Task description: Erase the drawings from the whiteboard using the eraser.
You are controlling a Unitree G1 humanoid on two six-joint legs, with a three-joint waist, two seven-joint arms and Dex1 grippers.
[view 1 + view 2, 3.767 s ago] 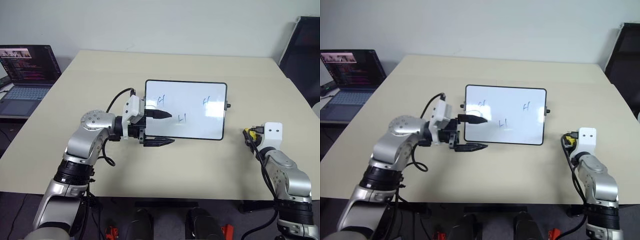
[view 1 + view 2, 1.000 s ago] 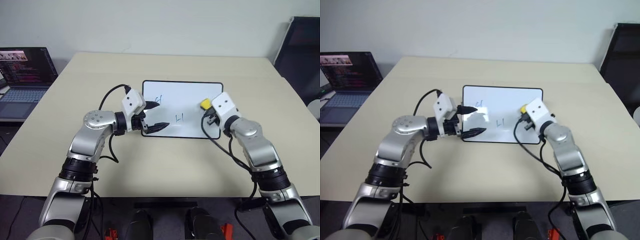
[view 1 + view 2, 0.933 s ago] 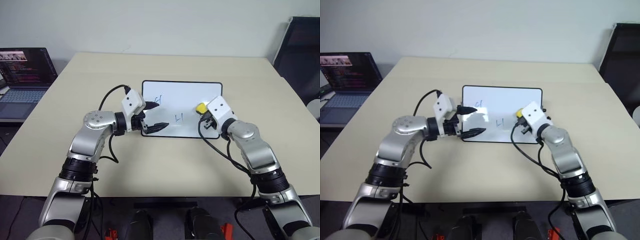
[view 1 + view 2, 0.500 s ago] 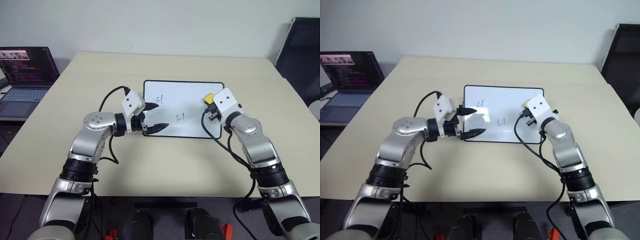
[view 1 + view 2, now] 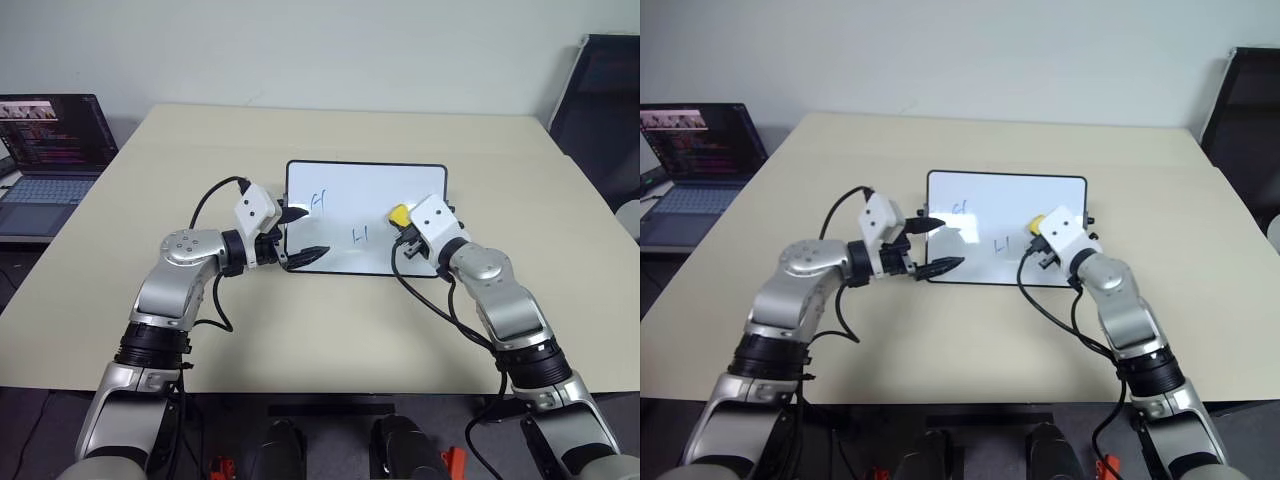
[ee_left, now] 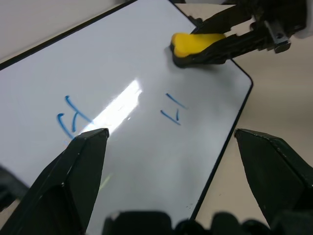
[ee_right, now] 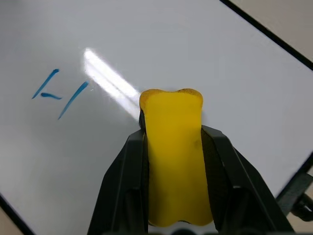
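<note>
We note the whiteboard (image 5: 366, 218) lying flat near the middle of the table (image 5: 330, 330), its long sides running parallel to the table's near edge. The right gripper (image 5: 403, 218) is clamped on the yellow eraser (image 5: 399, 214), which sits over the right half of the board, toward its right short edge; in the right wrist view the eraser (image 7: 173, 156) appears pressed to or just above the glossy surface, and we cannot say which. The left gripper (image 5: 303, 234) stands with fingers spread wide at the board's left short edge, one finger over the board and one near its front left corner, holding nothing.

Count: one board, one eraser, two blue drawings visible, one (image 5: 319, 201) near the left edge and one (image 5: 361, 235) near the centre of the front edge. The surface around the eraser is bare.

Risks, in our judgement: the board is light and glossy, so a sideways stroke may drag it across the table if the left gripper does not brace it. The eraser is soft and pinched hard, so it may bend or slip out under downward pressure. A stroke toward the left mark brings the two grippers close, inviting a collision. A laptop (image 5: 48, 150) sits well clear at the table's far left corner.
</note>
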